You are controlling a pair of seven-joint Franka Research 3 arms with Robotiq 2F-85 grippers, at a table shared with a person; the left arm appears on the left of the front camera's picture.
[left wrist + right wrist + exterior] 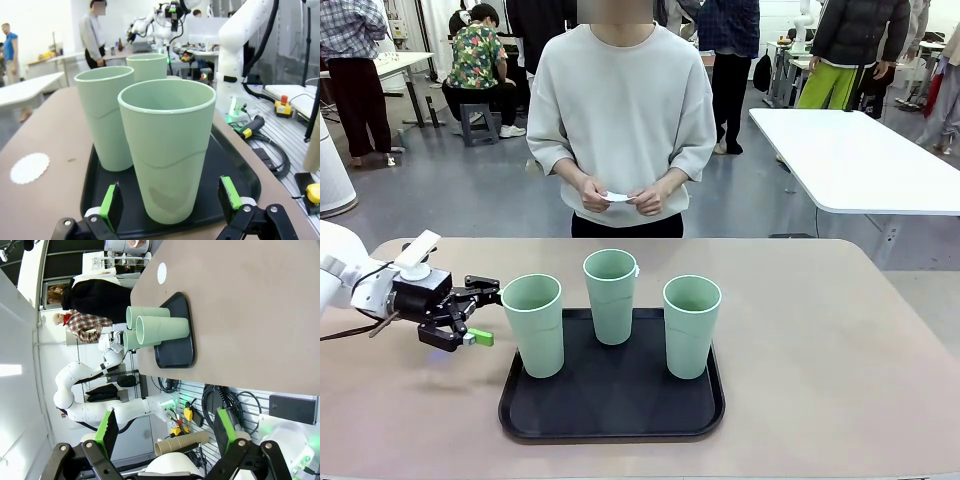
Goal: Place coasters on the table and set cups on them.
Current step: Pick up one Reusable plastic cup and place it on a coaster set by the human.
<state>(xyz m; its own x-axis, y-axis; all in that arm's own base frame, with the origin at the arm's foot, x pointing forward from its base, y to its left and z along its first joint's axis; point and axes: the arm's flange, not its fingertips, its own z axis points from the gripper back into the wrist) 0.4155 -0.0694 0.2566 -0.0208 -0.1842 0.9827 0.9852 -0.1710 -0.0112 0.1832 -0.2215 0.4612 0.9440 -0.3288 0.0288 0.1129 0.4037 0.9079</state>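
Just ahead of the left hand (485, 312) (released, gaping wide) stands the nearest cup (533, 325), on the tray (610, 415).

Both wrist views share the cups (165, 150), left close, right far.

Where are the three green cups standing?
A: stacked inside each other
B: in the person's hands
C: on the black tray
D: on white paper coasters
C: all three cups stand upright, side by side, on the black tray, each with its base on the tray's floor.
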